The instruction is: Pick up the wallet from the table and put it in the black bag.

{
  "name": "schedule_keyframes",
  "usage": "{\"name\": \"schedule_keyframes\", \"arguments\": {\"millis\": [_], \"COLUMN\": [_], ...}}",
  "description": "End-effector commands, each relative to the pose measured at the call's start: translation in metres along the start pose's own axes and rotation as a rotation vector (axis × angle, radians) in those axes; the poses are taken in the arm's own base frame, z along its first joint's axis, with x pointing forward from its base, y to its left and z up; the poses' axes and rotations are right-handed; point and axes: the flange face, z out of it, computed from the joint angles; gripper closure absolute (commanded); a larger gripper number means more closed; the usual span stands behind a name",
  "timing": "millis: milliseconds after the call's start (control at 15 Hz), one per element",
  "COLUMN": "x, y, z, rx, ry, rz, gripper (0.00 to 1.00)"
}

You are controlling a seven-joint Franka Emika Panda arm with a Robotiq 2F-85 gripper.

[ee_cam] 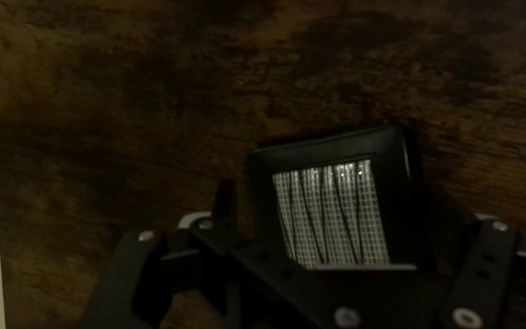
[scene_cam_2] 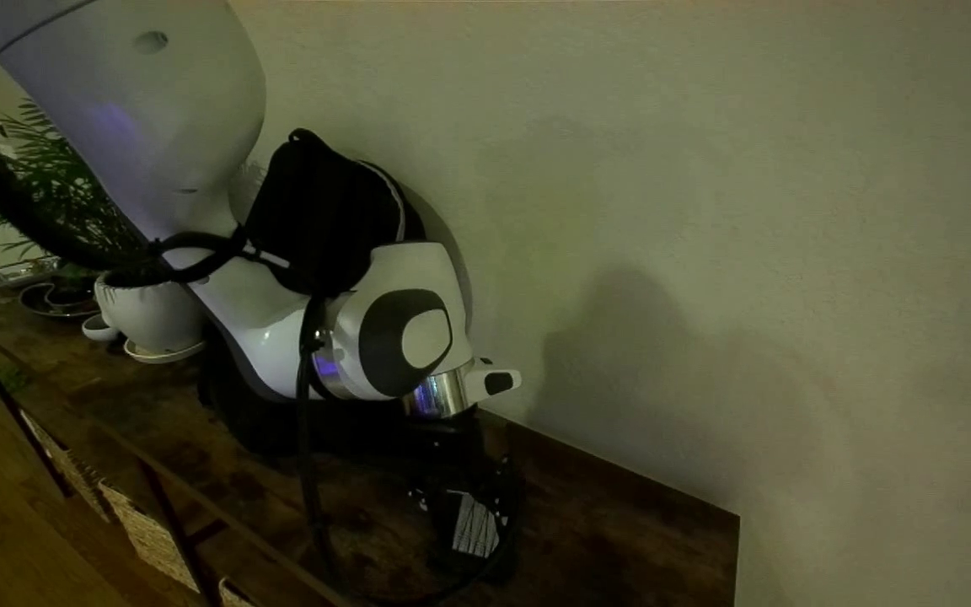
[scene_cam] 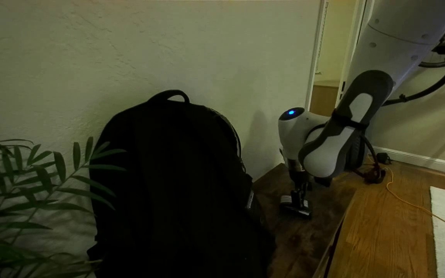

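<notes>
Straddling the wallet (ee_cam: 336,196), the tool (ee_cam: 336,219) has its fingers (ee_cam: 224,201) parted, with nothing visibly clasped. In the wrist view a strip of bare counter (ee_cam: 107,114) shows between the wallet and the finger on that view's left; on its right the shadow is too deep to tell whether finger and wallet touch. The wallet appears to lie flat, inward of both long edges of the counter, on the stretch between the black bag (scene_cam: 176,185) and the back corner that an exterior view shows against the wall (scene_cam_2: 789,253). The bag stands near the back edge, close by the wall, and a potted plant (scene_cam_2: 152,316) sits on its far side from the wallet, toward the opposite end.

The step in hand, I judge, is the grasp itself: the pick-up looks lined up but not yet made, and the placing in the bag has not begun. The next move calls for making sure the fingertips reach low enough to catch the wallet's sides, since it looks thin, then closing evenly on them without scraping the wood. After that should come a straight lift, and a carry along the back edge, high enough to clear the bag's top handle (scene_cam: 170,92). Whether the bag is open, and where, I cannot tell; that wants settling before any release.
</notes>
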Motion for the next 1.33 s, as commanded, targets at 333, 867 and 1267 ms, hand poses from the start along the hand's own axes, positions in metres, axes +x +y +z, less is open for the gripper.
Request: {"name": "schedule_keyframes", "arguments": {"millis": [333,867,1267], "x": [-0.017,-0.023,-0.018], "y": [-0.001,-0.021,-0.01], "z": [-0.017,-0.023,-0.011], "rx": [0.083,0.112,0.106], "ry": [0.029,0.023,0.089], "rz": [0.019,-0.02,-0.055], "gripper": [0.0,0.0,0.0]}}
